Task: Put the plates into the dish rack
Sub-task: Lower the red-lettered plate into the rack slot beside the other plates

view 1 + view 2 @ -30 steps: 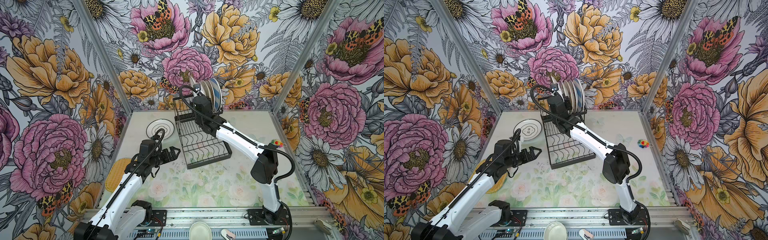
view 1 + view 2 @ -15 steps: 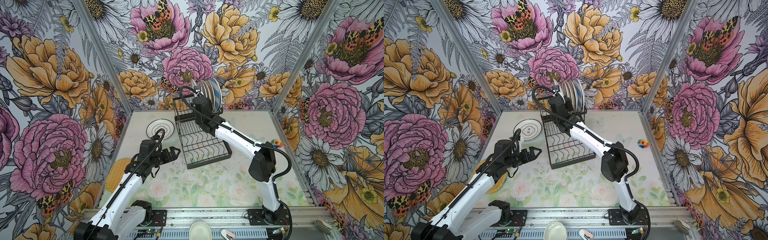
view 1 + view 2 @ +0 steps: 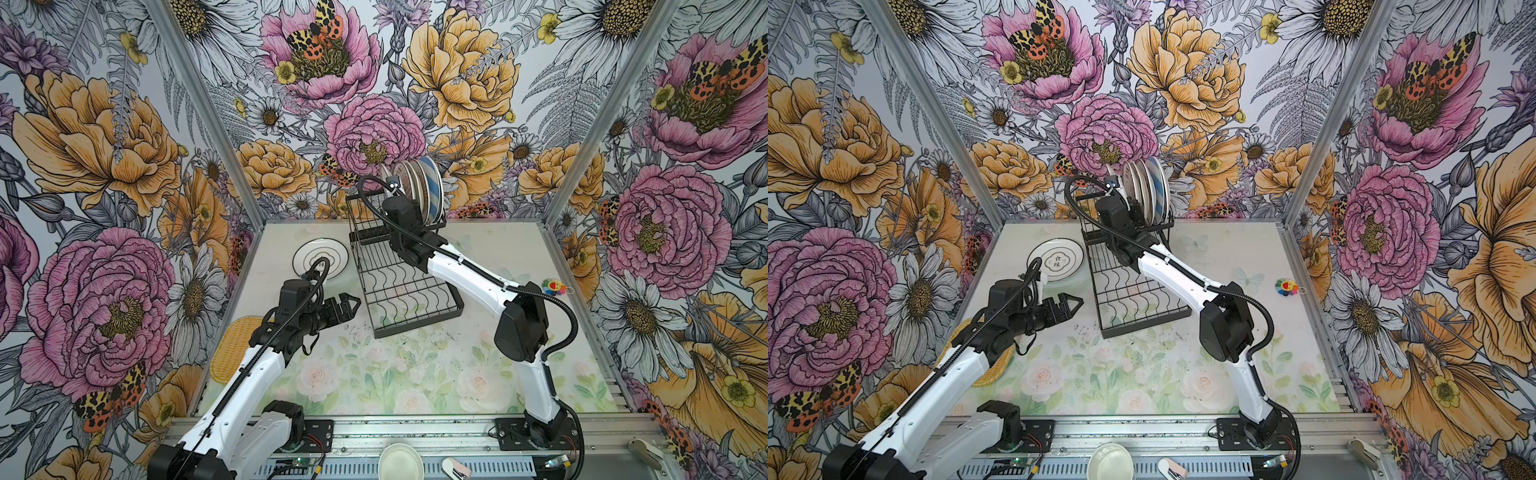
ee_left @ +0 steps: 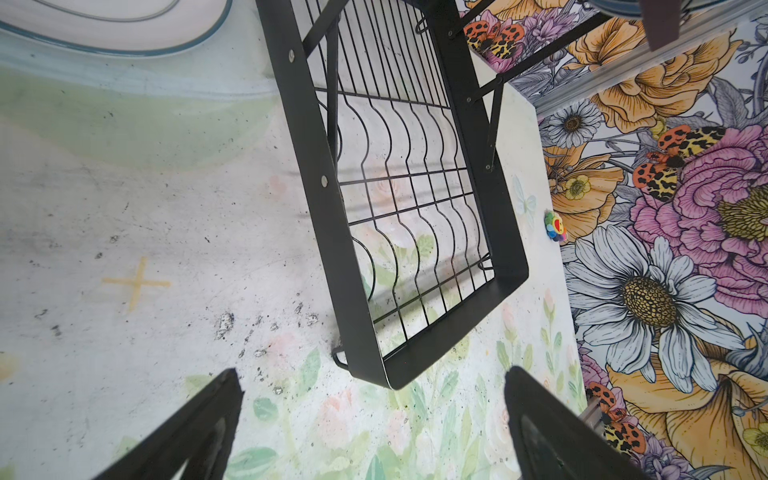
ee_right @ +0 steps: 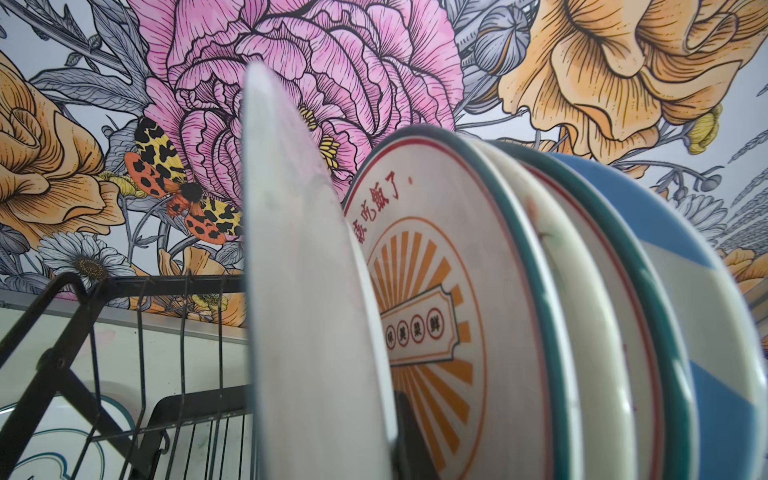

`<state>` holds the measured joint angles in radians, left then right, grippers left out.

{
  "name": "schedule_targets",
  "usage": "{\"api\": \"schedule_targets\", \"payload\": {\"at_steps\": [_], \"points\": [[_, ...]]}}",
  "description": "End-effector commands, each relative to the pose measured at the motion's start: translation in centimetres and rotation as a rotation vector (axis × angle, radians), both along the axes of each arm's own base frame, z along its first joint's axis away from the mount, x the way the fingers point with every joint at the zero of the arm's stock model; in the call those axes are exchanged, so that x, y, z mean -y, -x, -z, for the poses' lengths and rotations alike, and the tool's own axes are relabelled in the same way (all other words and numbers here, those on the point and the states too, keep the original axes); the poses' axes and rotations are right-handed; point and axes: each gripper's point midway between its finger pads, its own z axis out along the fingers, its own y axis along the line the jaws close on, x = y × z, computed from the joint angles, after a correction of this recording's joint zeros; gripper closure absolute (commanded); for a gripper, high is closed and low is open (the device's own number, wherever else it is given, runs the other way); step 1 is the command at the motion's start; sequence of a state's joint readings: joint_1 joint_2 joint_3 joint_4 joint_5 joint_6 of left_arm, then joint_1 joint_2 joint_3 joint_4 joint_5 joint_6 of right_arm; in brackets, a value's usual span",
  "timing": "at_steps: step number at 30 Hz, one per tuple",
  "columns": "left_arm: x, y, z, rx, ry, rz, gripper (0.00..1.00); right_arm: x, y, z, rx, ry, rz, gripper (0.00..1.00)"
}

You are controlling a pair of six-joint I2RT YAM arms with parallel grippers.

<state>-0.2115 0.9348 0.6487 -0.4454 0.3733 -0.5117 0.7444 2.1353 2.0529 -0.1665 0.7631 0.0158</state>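
Both top views: the dish rack (image 3: 409, 286) sits angled on the table (image 3: 415, 374), with plates (image 3: 426, 191) on edge in its far upper tier and the lower tier open. The right gripper (image 3: 394, 187) is up there. The left gripper (image 3: 348, 306) hovers just left of the rack, fingers spread. A lettered plate (image 3: 1056, 259) lies flat far-left.

Left wrist: the rack's near corner is dead ahead.

Right wrist: the fingers pinch a white plate (image 5: 307, 291) upright, tight beside the sunburst plate (image 5: 449, 324).
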Motion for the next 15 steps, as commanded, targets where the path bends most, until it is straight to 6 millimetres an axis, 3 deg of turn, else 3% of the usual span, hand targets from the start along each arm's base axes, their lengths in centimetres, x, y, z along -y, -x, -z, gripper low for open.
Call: {"api": "schedule_targets", "payload": {"at_steps": [1, 7, 15], "points": [[-0.6, -0.2, -0.2, 0.028, -0.029, -0.009, 0.01, 0.1, -0.4, -1.8, 0.04, -0.064, 0.005, 0.98], [-0.7, -0.2, -0.2, 0.029, -0.028, -0.013, 0.01, 0.4, 0.0, -2.5, 0.046, -0.063, 0.006, 0.83], [-0.7, -0.3, -0.2, 0.03, -0.03, -0.013, 0.01, 1.0, 1.2, -4.5, 0.068, -0.067, 0.007, 0.76]]}}
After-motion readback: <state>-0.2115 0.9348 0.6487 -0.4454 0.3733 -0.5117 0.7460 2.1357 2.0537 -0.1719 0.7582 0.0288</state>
